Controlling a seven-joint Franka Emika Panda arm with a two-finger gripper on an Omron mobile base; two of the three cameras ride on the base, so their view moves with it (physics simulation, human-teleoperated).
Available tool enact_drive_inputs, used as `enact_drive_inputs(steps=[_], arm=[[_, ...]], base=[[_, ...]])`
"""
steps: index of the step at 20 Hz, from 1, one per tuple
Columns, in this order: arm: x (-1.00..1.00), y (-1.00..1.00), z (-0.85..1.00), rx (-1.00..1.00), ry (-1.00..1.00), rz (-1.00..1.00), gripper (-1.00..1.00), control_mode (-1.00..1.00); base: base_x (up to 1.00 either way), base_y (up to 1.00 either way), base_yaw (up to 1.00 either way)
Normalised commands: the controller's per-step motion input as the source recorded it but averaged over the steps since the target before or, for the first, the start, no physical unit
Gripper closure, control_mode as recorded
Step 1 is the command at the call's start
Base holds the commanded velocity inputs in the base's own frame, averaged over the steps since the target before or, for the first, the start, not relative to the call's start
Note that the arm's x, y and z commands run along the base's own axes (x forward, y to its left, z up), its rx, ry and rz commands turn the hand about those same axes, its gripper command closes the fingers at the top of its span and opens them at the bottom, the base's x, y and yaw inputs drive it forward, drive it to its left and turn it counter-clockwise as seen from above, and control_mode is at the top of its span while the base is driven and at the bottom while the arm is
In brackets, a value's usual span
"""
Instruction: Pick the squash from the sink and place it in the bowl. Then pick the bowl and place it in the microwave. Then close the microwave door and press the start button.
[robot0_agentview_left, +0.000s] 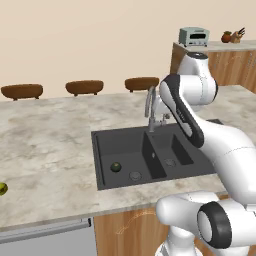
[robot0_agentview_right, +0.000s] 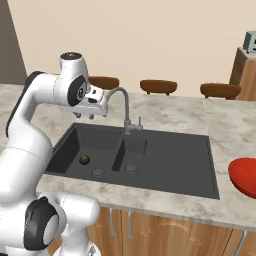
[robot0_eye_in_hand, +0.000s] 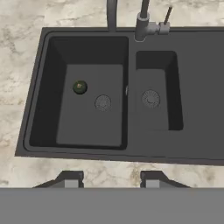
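The pincer (robot0_eye_in_hand: 106, 178) hangs open and empty over the matte dark sink (robot0_eye_in_hand: 192, 92). Below it, off to its left, the round green squash (robot0_eye_in_hand: 79, 87) lies in the large basin, near the drain (robot0_eye_in_hand: 103, 103).

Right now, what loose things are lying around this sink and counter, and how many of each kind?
Dark green squash in the large basin of the sink: 1
Red bowl on the counter, right of the sink: 1
Yellow-green fruit on the counter, left of the sink: 1
Brown stools behind the counter: 4
Total: 7
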Motion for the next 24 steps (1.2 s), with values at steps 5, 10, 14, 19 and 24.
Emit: enact_drive_inputs(steps=[5,10,14,19,24], arm=[[-0.29,0.16,-0.23,-0.02,0.08,0.05,-1.0,-1.0],[-0.3,0.6,-0.62,-0.05,0.17,0.21,-1.0,-1.0],[0.0,0.45,-0.76,0.0,0.12,0.33,-1.0,-1.0],[0.15,0.25,-0.81,0.0,0.03,0.43,-1.0,-1.0],[0.45,0.35,-0.86,-0.07,0.02,0.35,-1.0,-1.0]], base=[[0.0,0.0,0.0],[0.0,0.0,0.0],[0.0,0.0,0.0],[0.0,0.0,0.0],[0.0,0.0,0.0]])
